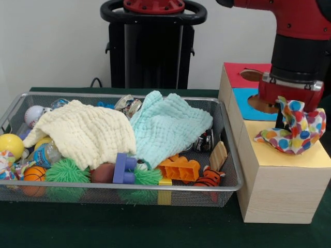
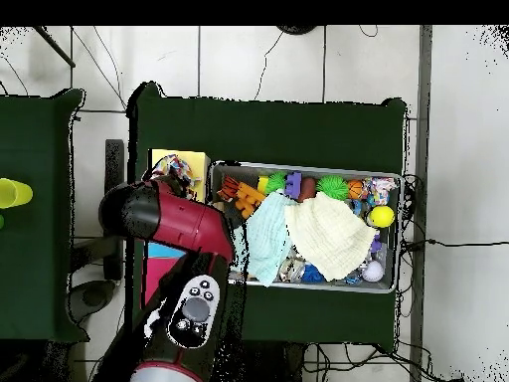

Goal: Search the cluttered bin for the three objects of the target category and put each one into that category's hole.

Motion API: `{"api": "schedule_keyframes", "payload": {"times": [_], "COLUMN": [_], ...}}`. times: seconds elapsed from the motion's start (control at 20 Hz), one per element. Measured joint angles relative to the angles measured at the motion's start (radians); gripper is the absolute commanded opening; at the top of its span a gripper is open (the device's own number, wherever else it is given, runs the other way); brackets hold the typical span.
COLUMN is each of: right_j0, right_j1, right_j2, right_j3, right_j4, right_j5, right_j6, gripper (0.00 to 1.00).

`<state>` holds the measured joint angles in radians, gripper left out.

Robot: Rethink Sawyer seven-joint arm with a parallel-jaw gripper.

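Note:
My gripper (image 1: 288,114) hangs over the yellow-topped box (image 1: 305,157) at the right of the front view. It is shut and empty, beside a white polka-dot cloth (image 1: 296,129). The cloth's lower folds rest on the yellow paper and its top stands up beside the gripper. The yellow hole is hidden under the cloth. In the overhead view the cloth (image 2: 175,167) lies on the yellow top (image 2: 196,159), with the red arm (image 2: 179,224) beside it. The wire mesh bin (image 1: 129,189) stands left of the boxes. Another colourful patterned cloth shows at its left end.
A cream cloth (image 1: 83,132) and a mint-green cloth (image 1: 168,126) cover the bin's middle. Balls, green spiky toys, an orange block (image 1: 180,168), a purple block (image 1: 124,169) and a tiger toy lie around them. Blue-topped (image 1: 247,103) and red-topped (image 1: 238,72) holes lie behind the yellow top.

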<state>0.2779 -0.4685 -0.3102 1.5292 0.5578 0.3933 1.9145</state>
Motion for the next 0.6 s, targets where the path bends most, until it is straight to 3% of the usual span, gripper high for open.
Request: {"api": "schedule_keyframes", "payload": {"times": [0.25,0.6], "right_j0": [-0.003,-0.003], "right_j1": [-0.089,-0.146], "right_j2": [-0.001,-0.002], "right_j3": [0.005,0.005], "right_j4": [-0.008,-0.011], "right_j5": [0.123,0.162], "right_j6": [0.000,0.000], "gripper": [0.00,0.00]}}
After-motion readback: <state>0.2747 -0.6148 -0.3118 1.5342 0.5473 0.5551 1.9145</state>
